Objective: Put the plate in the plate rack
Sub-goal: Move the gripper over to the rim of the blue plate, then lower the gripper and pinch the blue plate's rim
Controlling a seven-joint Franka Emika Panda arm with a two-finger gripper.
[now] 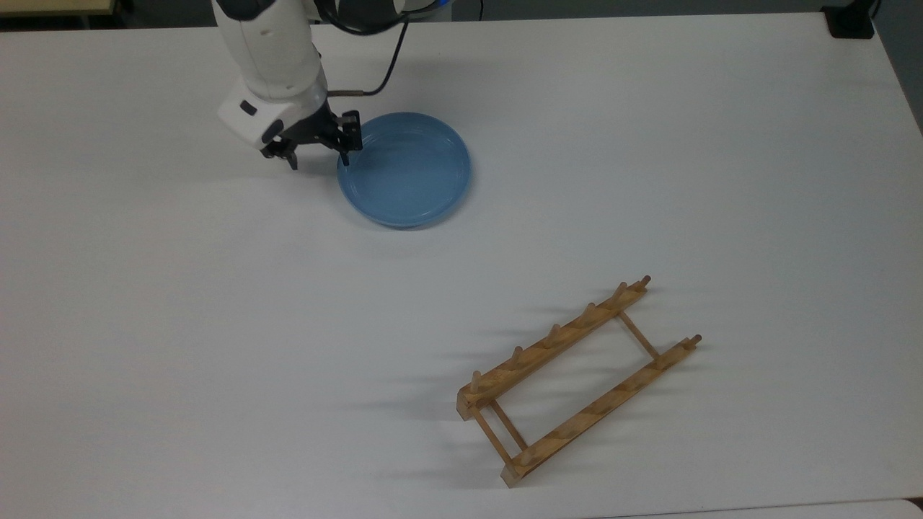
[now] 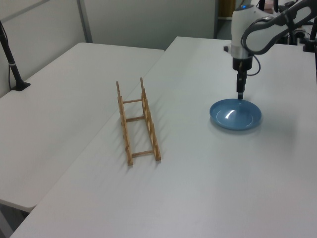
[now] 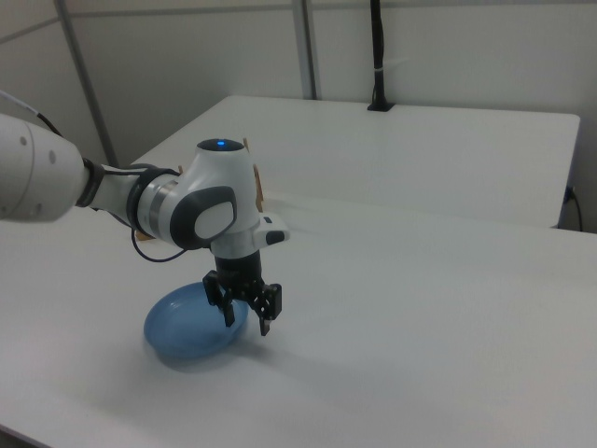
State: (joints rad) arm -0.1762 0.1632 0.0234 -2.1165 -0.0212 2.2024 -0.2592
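The light-blue plate lies flat on the white table, in the top view's upper middle. My gripper is open and low at the plate's rim on the top view's left; one finger sits just over the rim and the other outside it. In the left view the gripper points straight down at the far edge of the plate. In the right view the gripper hangs at the right edge of the plate. The wooden plate rack stands in the top view's lower right, well away, with nothing in it.
The white table stretches wide around both things. A black clamp base sits at the top view's upper right corner. In the left view a second table adjoins on the left, with a black post on it.
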